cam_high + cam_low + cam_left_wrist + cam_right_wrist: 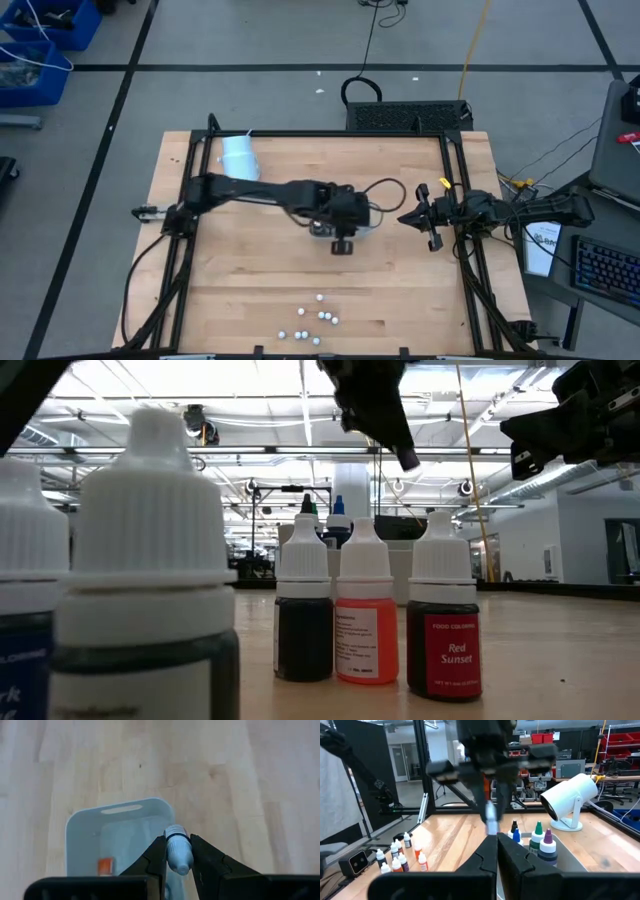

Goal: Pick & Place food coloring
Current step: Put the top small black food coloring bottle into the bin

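While the left end effector (342, 243) hangs over the clear tray (322, 229) mid-counter (400, 290) from above, loose bottles (318, 318) sit near the front edge. At the left wrist, its fingers (156, 857) clench a white-capped bottle (178, 853) over that tray. From the right wrist, the right end effector (496, 849) is clenched empty, with more bottles (400, 854) standing on the counter.

white-capped bottles (366, 610), orange, dark red, black

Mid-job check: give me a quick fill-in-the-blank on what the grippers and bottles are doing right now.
1. The left gripper is shut on a ____.
2. It hangs over the clear ____, which already holds some bottles.
3. The right gripper holds ____.
4. The loose bottles stand near the table's ____ edge.

Missing: bottle; tray; nothing; front
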